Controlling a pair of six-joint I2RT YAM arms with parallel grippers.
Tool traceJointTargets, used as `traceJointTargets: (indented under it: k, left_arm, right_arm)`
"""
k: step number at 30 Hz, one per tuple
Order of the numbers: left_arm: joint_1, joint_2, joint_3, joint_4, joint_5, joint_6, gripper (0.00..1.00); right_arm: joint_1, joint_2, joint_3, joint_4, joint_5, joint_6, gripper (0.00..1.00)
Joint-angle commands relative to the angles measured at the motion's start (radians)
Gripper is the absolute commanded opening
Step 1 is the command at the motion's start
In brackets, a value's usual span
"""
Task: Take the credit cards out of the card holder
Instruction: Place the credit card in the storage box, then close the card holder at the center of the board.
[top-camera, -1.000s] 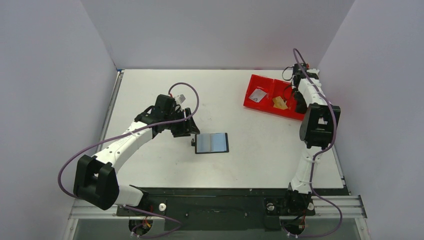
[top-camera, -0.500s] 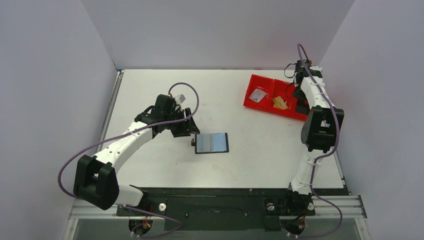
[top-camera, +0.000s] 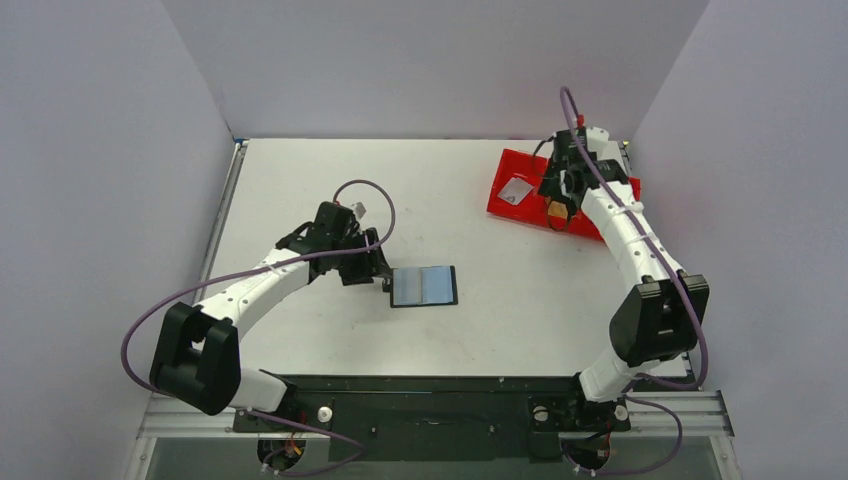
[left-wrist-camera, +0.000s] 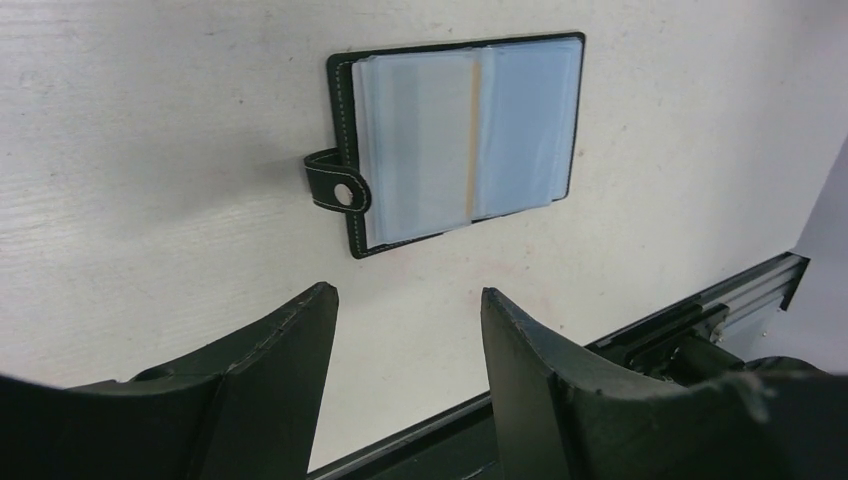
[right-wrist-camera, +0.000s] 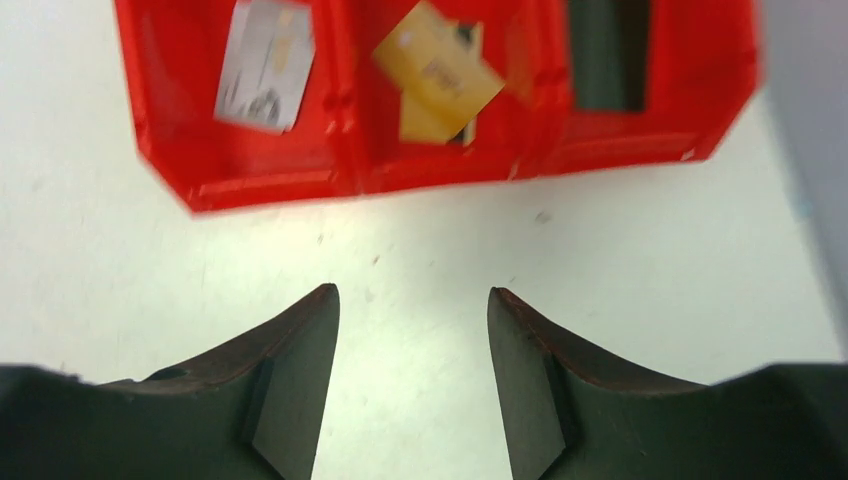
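Note:
The card holder (top-camera: 424, 286) lies open on the white table, its clear sleeves (left-wrist-camera: 465, 140) facing up and its snap strap (left-wrist-camera: 338, 190) at the left edge. My left gripper (top-camera: 375, 270) hovers just left of it, open and empty (left-wrist-camera: 408, 293). The credit cards lie in the red tray (right-wrist-camera: 270, 185): a silver one (right-wrist-camera: 265, 65) in the left compartment, a gold one (right-wrist-camera: 437, 70) in the middle, a black one (right-wrist-camera: 605, 55) on the right. My right gripper (right-wrist-camera: 412, 292) is open and empty, above the table just in front of the tray (top-camera: 515, 213).
The red tray sits at the back right of the table, close to the right wall. Grey walls close in three sides. A black rail (left-wrist-camera: 700, 310) runs along the near table edge.
My right gripper has opened and swung left from the tray's right end to over its middle. The left arm has shifted slightly closer to the card holder.

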Motion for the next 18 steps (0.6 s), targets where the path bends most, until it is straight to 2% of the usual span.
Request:
traceJointTargets:
  k: [1, 8, 18]
  left_arm:
    - [-0.018, 0.026, -0.014, 0.07, -0.098, -0.015, 0.52]
    - [-0.082, 0.109, -0.005, 0.113, -0.218, -0.02, 0.53]
    - [-0.108, 0.227, 0.033, 0.139, -0.265, -0.009, 0.52]
  right_arm:
    - [0.051, -0.085, -0.156, 0.098, -0.138, 0.07, 0.53]
    - [0.214, -0.148, -0.399, 0.264, -0.283, 0.188, 0.52]
    - [0.376, -0.156, -0.556, 0.401, -0.353, 0.3, 0.51]
